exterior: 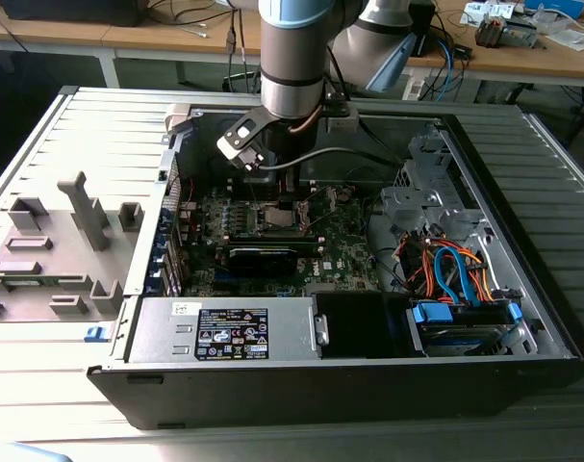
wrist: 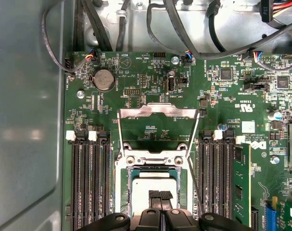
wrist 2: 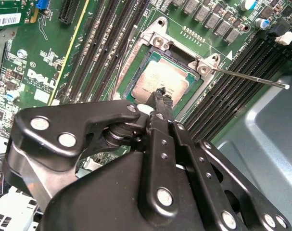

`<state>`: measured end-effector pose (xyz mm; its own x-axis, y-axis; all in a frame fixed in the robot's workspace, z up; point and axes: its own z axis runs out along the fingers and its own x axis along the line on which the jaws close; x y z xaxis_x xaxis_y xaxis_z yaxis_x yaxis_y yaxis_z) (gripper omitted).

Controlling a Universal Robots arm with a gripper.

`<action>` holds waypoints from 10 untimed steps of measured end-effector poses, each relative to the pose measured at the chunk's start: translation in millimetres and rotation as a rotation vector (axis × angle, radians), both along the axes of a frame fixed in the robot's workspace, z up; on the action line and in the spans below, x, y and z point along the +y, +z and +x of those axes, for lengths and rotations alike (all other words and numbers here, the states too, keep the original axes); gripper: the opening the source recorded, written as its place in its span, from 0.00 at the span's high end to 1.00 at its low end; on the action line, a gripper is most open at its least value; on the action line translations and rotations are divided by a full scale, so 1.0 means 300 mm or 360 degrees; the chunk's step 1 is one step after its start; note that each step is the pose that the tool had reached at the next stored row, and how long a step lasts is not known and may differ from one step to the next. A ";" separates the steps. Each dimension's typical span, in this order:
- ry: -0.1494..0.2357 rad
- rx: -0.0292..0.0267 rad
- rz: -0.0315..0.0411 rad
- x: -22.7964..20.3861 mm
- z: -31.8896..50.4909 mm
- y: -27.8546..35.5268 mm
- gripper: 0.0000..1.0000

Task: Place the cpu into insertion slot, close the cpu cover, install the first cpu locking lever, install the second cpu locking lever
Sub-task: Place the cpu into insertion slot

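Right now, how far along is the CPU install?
Done: the cpu lies flat in the insertion slot.
In hand: the gripper hangs right over the cpu with its fingers shut; I cannot tell whether they touch it.
Left: the cpu cover is flipped open, and a locking lever sticks out unlatched.

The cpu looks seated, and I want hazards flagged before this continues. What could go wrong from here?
The shut gripper is right at the top of the cpu, which lies in the insertion slot; pushing or dragging could shift it or damage the slot. The cpu cover is flipped open and a locking lever juts out free; the gripper could snag either.
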<state>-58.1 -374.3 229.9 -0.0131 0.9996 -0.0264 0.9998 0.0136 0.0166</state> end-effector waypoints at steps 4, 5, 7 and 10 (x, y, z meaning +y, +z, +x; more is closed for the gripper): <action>0.0000 0.00000 0.0000 0.000 0.000 0.007 0.89; 0.0000 -0.00001 0.0000 0.000 0.000 0.009 0.89; 0.0000 -0.00001 0.0000 0.000 0.000 0.012 0.89; 0.0000 -0.00002 0.0000 0.000 0.000 0.021 0.89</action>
